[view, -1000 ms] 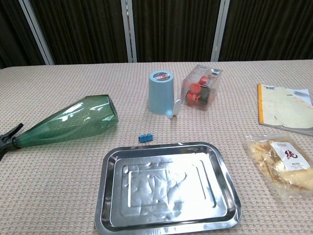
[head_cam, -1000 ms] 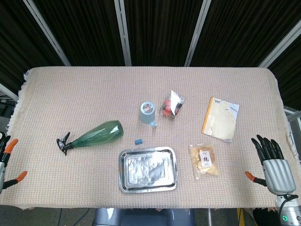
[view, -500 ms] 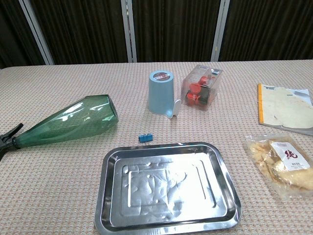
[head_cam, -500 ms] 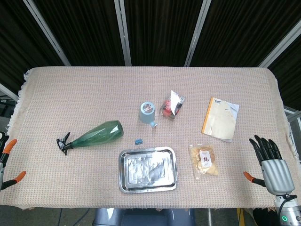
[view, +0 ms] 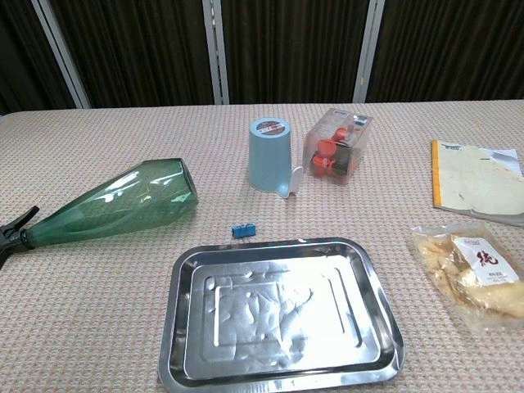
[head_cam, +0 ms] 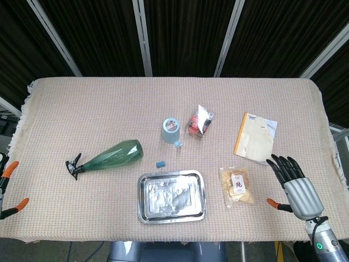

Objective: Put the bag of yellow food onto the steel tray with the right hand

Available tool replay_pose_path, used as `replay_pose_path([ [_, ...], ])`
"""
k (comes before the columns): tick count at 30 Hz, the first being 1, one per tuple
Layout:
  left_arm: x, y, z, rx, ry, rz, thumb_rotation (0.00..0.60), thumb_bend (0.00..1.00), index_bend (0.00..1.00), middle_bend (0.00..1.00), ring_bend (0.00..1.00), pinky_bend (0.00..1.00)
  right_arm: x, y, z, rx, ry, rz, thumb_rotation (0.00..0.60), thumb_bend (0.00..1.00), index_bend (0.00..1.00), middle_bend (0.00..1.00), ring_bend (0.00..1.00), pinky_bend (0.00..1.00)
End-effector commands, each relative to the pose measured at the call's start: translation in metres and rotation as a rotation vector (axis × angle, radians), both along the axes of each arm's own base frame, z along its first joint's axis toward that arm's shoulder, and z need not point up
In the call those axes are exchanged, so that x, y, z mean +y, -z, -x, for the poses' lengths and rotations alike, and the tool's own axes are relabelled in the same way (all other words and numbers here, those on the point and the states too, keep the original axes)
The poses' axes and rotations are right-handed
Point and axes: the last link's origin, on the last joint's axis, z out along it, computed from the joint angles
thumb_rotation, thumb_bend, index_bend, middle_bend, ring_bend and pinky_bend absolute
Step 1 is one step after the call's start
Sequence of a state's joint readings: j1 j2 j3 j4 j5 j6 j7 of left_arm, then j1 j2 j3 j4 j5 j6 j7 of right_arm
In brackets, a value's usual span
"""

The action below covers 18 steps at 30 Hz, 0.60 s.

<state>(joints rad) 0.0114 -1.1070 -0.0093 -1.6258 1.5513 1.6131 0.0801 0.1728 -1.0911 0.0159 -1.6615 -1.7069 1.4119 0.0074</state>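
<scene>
The clear bag of yellow food [head_cam: 236, 185] [view: 473, 274] lies flat on the cloth, just right of the steel tray [head_cam: 145, 204] [view: 184, 336], which holds nothing. My right hand [head_cam: 294, 185] hovers open to the right of the bag, fingers spread and apart from it; only the head view shows it. Of my left hand [head_cam: 6, 188] only orange-tipped fingertips show at the far left edge, with nothing in them.
A green spray bottle [head_cam: 112, 155] [view: 115, 201] lies on its side at left. Behind the tray stand a light blue cup [head_cam: 170, 131] [view: 270, 154], a small blue clip [head_cam: 160, 163] [view: 241, 231] and a box of red items [head_cam: 200, 122] [view: 336, 147]. A booklet [head_cam: 255, 137] [view: 479, 178] lies beyond the bag.
My right hand has moved left and forward toward the bag of yellow food. The left hand has stayed about where it was. No object has moved.
</scene>
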Motion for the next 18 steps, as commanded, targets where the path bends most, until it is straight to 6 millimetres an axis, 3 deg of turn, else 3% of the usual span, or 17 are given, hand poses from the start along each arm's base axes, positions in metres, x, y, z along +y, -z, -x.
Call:
replay_pose_path([
  [1,0.000,-0.001,0.000,0.004,-0.002,0.000,0.600,0.13,0.11,0.00,0.00,0.00,-0.011,0.011,-0.010,0.021,-0.036,-0.073,0.600,0.05,0.00,0.00,0.00,0.00],
  [6,0.002,-0.001,0.000,0.008,-0.003,0.002,0.600,0.13,0.11,0.00,0.00,0.00,-0.030,0.034,-0.016,0.064,-0.040,-0.174,0.600,0.05,0.00,0.00,0.00,0.00],
  [9,0.004,0.000,0.001,0.009,-0.006,0.010,0.600,0.13,0.11,0.00,0.00,0.00,-0.042,0.058,-0.013,0.103,-0.013,-0.271,0.600,0.05,0.00,0.00,0.00,0.00],
  [18,0.007,0.002,0.003,0.012,-0.015,0.019,0.600,0.13,0.11,0.00,0.00,0.00,-0.045,0.084,-0.009,0.163,0.014,-0.372,0.600,0.05,0.00,0.00,0.00,0.00],
])
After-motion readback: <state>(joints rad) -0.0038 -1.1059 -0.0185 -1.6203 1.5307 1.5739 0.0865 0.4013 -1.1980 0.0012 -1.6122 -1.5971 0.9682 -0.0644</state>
